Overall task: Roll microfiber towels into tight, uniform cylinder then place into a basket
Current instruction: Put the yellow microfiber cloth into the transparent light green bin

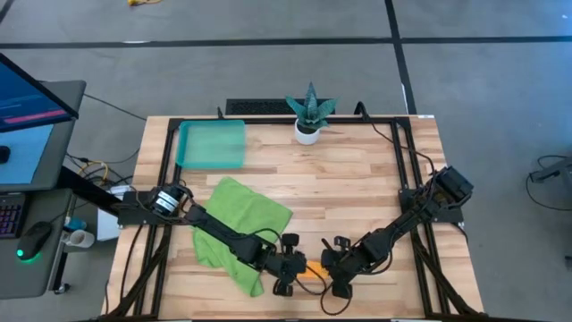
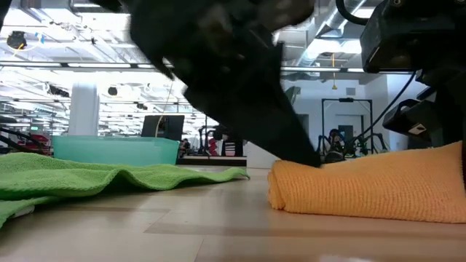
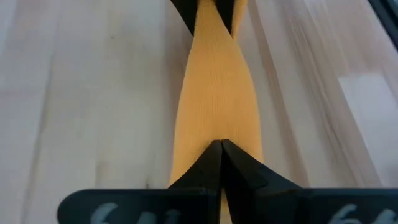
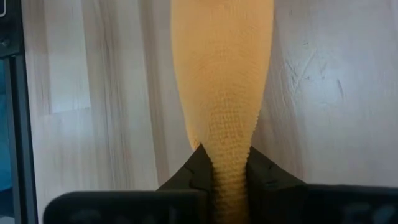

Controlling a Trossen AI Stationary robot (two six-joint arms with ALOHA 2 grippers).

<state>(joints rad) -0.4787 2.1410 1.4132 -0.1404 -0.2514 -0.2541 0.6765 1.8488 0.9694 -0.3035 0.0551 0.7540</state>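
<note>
One camera hangs above me, looking straight down on the whole counter [image 1: 357, 179]. Another sits at counter height, level, very near the orange towel [image 2: 378, 185]. My wrist cameras face each other, close along that same towel from opposite ends, so all four share it

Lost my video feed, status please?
Left gripper shut but empty, right gripper shut on an end of the rolled orange towel. Green towel unrolled. Basket unobstructed.
</note>
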